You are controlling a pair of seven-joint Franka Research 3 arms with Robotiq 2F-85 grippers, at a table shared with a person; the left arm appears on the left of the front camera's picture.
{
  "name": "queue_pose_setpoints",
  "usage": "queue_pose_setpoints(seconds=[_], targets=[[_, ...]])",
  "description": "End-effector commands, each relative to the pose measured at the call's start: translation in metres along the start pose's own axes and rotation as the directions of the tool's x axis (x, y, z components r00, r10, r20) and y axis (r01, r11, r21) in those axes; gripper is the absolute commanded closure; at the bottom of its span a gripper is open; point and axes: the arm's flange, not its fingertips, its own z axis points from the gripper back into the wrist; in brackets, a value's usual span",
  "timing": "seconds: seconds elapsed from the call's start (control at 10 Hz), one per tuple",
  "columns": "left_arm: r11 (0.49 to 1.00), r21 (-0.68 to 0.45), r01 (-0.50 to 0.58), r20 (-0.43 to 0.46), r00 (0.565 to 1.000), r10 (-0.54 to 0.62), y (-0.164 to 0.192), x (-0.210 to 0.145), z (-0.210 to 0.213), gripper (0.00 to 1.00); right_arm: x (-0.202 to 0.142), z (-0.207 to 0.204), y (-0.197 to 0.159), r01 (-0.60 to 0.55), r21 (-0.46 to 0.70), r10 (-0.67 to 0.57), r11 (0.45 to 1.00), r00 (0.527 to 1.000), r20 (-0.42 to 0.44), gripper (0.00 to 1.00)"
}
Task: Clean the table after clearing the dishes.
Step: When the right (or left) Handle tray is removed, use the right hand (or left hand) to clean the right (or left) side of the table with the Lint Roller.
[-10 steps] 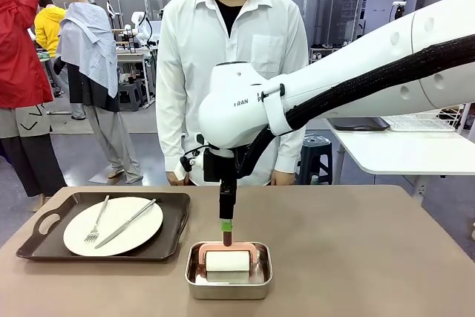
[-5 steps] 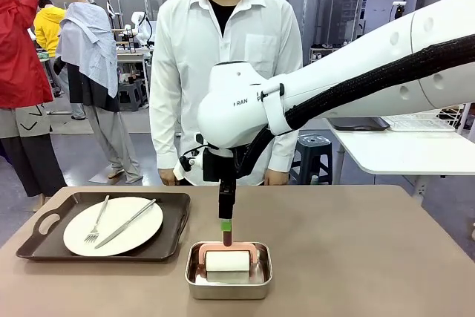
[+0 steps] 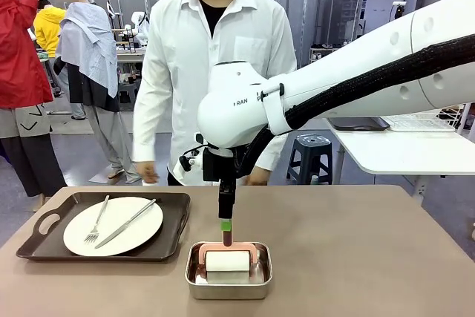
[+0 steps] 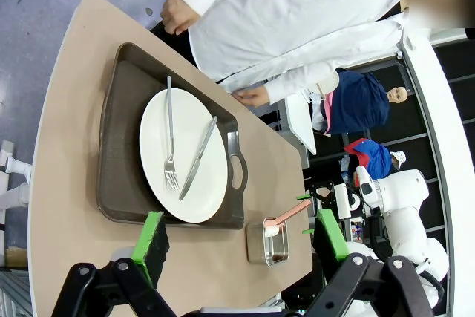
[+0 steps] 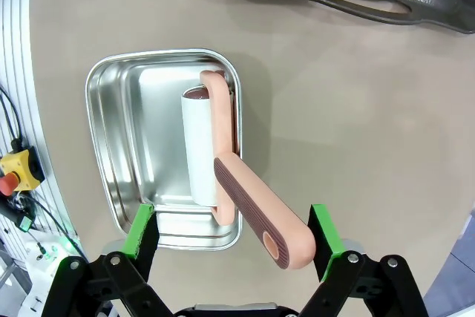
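Note:
A dark brown tray (image 3: 44, 229) sits on the left of the taupe table (image 3: 356, 257). It carries a white plate (image 3: 137, 234) with a fork and a knife. At the front middle, a steel pan (image 3: 194, 283) holds a lint roller (image 3: 228, 261) with a pink handle (image 5: 252, 206). My right gripper (image 3: 226, 229) points straight down over that handle. It is open, with its green pads (image 5: 141, 231) on either side of the handle's end. My left gripper (image 4: 239, 235) is open and empty, off to the side, facing the tray (image 4: 119, 146) and plate (image 4: 154, 146).
A person in a white shirt stands at the far edge, one hand (image 3: 148, 172) hanging near the tray's far side. A white side table (image 3: 401, 150) and a stool (image 3: 315, 157) stand at the back right. The table's right half is bare.
The person has stepped toward picture left and swung a hand out on the tray's side. Neither arm, the roller nor the tray has moved.

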Motion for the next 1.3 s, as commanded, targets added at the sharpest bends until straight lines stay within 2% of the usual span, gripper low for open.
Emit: queue_pose_setpoints(seconds=[0.0, 0.1, 0.2, 0.3, 0.4, 0.5, 0.6, 0.7, 0.8, 0.9, 1.0, 1.1, 1.2], targets=[[1.0, -0.011, 0.014, -0.004, 1.0, -0.014, -0.001, -0.002, 0.004, 0.0, -0.024, 0.015, -0.016, 0.116, 0.1, -0.127, 0.988, 0.985, 0.116, 0.0], [1.0, -0.011, 0.014, -0.004, 1.0, -0.014, -0.001, -0.002, 0.004, 0.0, -0.054, 0.026, -0.029, 0.202, 0.214, -0.252, 0.956, 0.939, 0.236, 0.0], [1.0, -0.011, 0.014, -0.004, 1.0, -0.014, -0.001, -0.002, 0.004, 0.0, -0.095, 0.033, -0.048, 0.313, 0.35, -0.429, 0.883, 0.84, 0.333, 0.0], [1.0, -0.011, 0.014, -0.004, 1.0, -0.014, -0.001, -0.002, 0.004, 0.0, -0.14, 0.039, -0.064, 0.4, 0.482, -0.598, 0.78, 0.704, 0.383, 0.0], [1.0, -0.011, 0.014, -0.004, 1.0, -0.014, -0.001, -0.002, 0.004, 0.0, -0.19, 0.042, -0.075, 0.465, 0.591, -0.732, 0.659, 0.578, 0.362, 0.0], [1.0, -0.011, 0.014, -0.004, 1.0, -0.014, -0.001, -0.002, 0.004, 0.0, -0.236, 0.041, -0.081, 0.469, 0.686, -0.821, 0.556, 0.436, 0.368, 0.0], [1.0, -0.011, 0.014, -0.004, 1.0, -0.014, -0.001, -0.002, 0.004, 0.0, -0.289, 0.033, -0.086, 0.445, 0.777, -0.894, 0.445, 0.272, 0.357, 0.0], [1.0, -0.011, 0.014, -0.004, 1.0, -0.014, -0.001, -0.002, 0.004, 0.0, -0.345, 0.024, -0.086, 0.386, 0.865, -0.947, 0.32, 0.1, 0.306, 0.0], [1.0, -0.011, 0.014, -0.004, 1.0, -0.014, -0.001, -0.002, 0.004, 0.0, -0.408, 0.015, -0.08, 0.309, 0.925, -0.967, 0.22, -0.056, 0.248, 0.0], [1.0, -0.011, 0.014, -0.004, 1.0, -0.014, -0.001, -0.002, 0.004, 0.0, -0.462, 0.007, -0.071, 0.231, 0.959, -0.964, 0.161, -0.171, 0.203, 0.0], [1.0, -0.011, 0.014, -0.004, 1.0, -0.014, -0.001, -0.002, 0.004, 0.0, -0.513, -0.007, -0.059, 0.149, 0.982, -0.937, 0.115, -0.312, 0.157, 0.0], [1.0, -0.011, 0.014, -0.004, 1.0, -0.014, -0.001, -0.002, 0.004, 0.0, -0.553, -0.023, -0.043, 0.093, 0.993, -0.905, 0.074, -0.413, 0.106, 0.0], [1.0, -0.011, 0.014, -0.004, 1.0, -0.014, -0.001, -0.002, 0.004, 0.0, -0.584, -0.037, -0.024, 0.039, 0.998, -0.861, 0.056, -0.504, 0.068, 0.0]])
